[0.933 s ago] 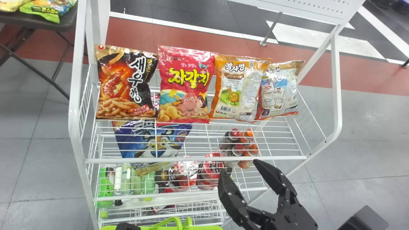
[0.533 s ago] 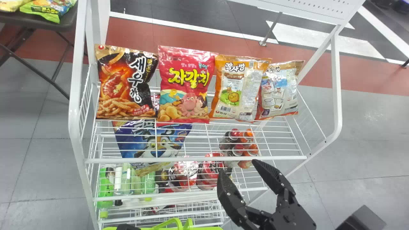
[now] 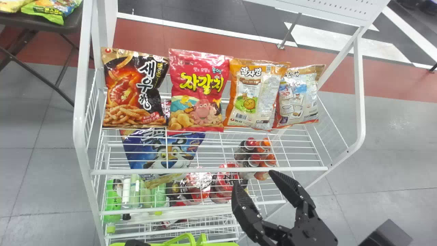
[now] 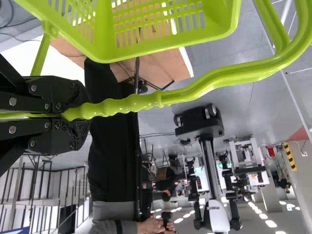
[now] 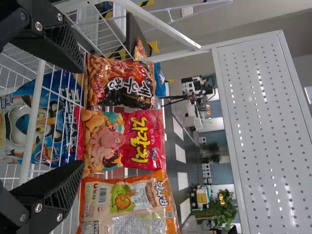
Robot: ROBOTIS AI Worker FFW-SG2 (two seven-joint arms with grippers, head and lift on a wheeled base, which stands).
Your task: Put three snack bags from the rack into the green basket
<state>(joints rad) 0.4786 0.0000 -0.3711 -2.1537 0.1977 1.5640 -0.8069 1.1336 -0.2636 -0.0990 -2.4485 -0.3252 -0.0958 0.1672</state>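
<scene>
Nearest me, bottom edge of head view: my L pincer (image 3: 136, 242), clenched on the handle (image 4: 131, 104) of the green basket (image 3: 223, 244). In L wrist view its fingers are closed round the ridged grip, w/ the slatted basket wall beside it.

My R pincer (image 3: 255, 178) is released, fingers spread wide, in front of the rack (image 3: 205, 170) toward its R side. R wrist view has snack bags past the gap btwn the fingers.

Next out, seen thru the wire of the rack's upper shelf, lower stock: green bottle (image 3: 113, 201) far L, blue bag (image 3: 167, 153) L of ctr, red-topped cups (image 3: 227, 182) nr the middle, bottles w/ red & orange caps (image 3: 263, 147) to the R of them.

Farther back, on the upper shelf, 4 snack bags stand in a row, L to R: black-and-orange bag (image 3: 133, 90); pink bag (image 3: 199, 92) just beside it; orange-and-white bag (image 3: 254, 97) next, close to the pink one; brown-edged bag (image 3: 300, 97) at the R end, partly behind its L neighbor.

Beyond the rack's L side, a dark table (image 3: 70, 24) w/ a green bag (image 3: 51, 10) lying on top. Behind all that, gray floor (image 3: 392, 136) w/ a red band (image 3: 143, 37) across it.
</scene>
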